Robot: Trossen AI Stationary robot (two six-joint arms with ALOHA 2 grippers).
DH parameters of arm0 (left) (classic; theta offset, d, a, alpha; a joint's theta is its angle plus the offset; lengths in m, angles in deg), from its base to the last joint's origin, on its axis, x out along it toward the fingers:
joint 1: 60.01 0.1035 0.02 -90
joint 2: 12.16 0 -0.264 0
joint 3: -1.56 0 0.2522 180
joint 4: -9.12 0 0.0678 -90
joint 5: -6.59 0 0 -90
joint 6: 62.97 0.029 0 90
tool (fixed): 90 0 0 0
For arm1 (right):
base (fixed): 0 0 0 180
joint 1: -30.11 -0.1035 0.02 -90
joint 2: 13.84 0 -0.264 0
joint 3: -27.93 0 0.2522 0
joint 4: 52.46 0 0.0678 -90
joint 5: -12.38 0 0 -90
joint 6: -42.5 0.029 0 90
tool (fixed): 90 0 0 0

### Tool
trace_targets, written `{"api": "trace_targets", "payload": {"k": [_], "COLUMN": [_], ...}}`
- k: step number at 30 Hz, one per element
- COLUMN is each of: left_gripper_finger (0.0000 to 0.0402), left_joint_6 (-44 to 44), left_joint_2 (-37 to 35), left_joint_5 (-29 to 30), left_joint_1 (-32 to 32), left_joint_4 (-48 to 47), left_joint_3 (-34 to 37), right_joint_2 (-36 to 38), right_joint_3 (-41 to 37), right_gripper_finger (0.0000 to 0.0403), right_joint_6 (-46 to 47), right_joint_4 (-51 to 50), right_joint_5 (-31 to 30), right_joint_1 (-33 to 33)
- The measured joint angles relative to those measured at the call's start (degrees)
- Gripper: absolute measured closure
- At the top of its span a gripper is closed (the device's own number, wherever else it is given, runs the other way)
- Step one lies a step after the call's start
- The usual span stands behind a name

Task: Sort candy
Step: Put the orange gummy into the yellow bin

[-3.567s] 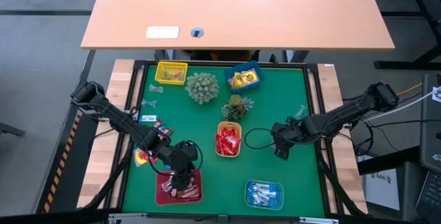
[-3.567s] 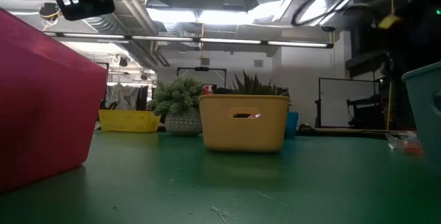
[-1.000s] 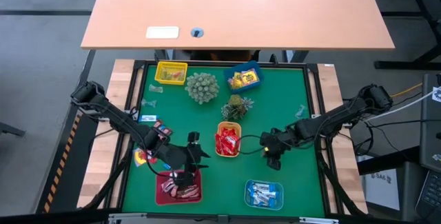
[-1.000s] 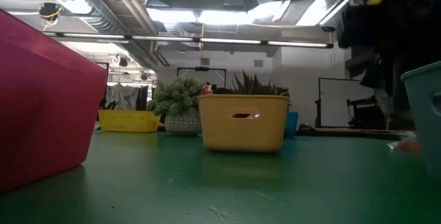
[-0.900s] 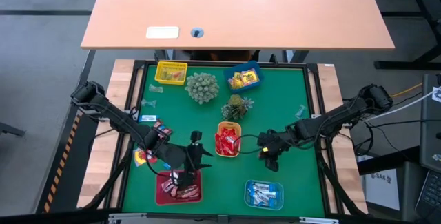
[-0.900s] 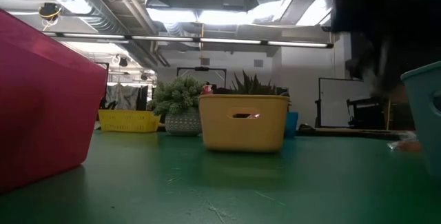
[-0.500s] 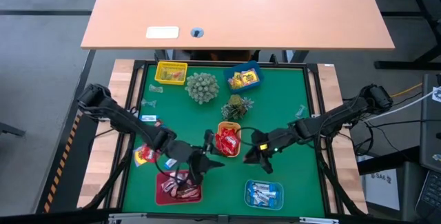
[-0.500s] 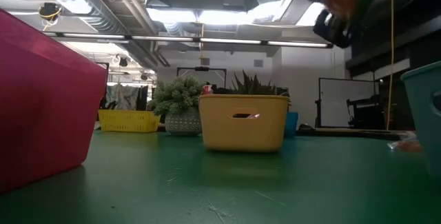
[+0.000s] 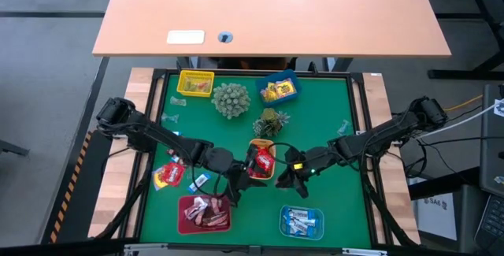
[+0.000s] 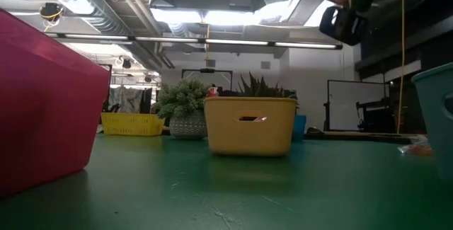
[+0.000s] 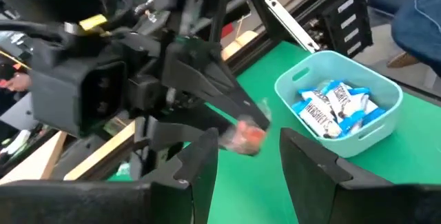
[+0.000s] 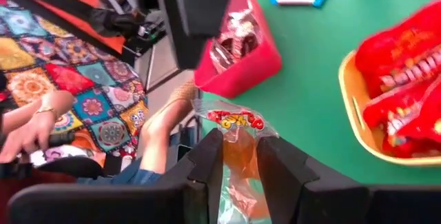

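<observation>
My right gripper [image 9: 282,179] hovers over the green mat between the orange tray of red candy [image 9: 261,160] and the light-blue tray [image 9: 302,220]. It is shut on one candy in a clear orange wrapper with red print [image 12: 236,120]. My left gripper [image 9: 236,187] faces it from the table's left, just past the red tray [image 9: 205,213]. In the left wrist view that gripper [image 11: 248,145] is open, with the held candy [image 11: 247,136] a little ahead of its fingertips. Loose candy [image 9: 168,174] lies on the mat at the left. My right gripper pinches the candy's orange middle [image 12: 238,156] between its two fingers. The printed wrapper end [image 12: 234,119] sticks out past the fingertips. The fingers come from the table's right, slanting a little downward. The candy is lifted clear of the mat.
A yellow tray [image 9: 195,83] and a blue tray [image 9: 277,89] stand at the far edge, with two spiky green plants [image 9: 231,98] [image 9: 271,122] nearer the middle. The light-blue tray holds blue-white candy [image 11: 334,107]. Small loose sweets [image 9: 197,183] [image 9: 343,128] lie on the mat.
My left gripper has left the red tray and gone toward the table's right, rolling as it went, until it faces the right gripper. My right gripper has carried its candy toward the table's left and upward, tipping from pointing down to nearly level.
</observation>
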Motion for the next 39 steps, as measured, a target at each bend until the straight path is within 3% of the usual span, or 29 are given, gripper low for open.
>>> {"api": "trace_targets", "payload": {"k": [9, 30, 39], "left_gripper_finger": [0.0259, 0.0260, 0.0304], "left_joint_6": [-0.63, -0.63, -0.61], "left_joint_2": [2.77, 3.34, 3.32], "left_joint_5": [-7.89, -7.46, -7.53], "left_joint_1": [2.08, 2.08, 2.06], "left_joint_4": [0.98, 4.50, 4.31], "left_joint_3": [0.09, 0.04, 0.04], "right_joint_2": [-1.44, -3.65, -3.76], "right_joint_3": [0.02, -0.04, -0.04], "right_gripper_finger": [0.0317, 0.0317, 0.0317], "right_joint_6": [6.42, 7.41, 7.41], "right_joint_4": [4.98, 11.82, 12.21], "right_joint_5": [0.47, -0.19, -0.48], "right_joint_1": [0.00, 0.02, 0.02]}}
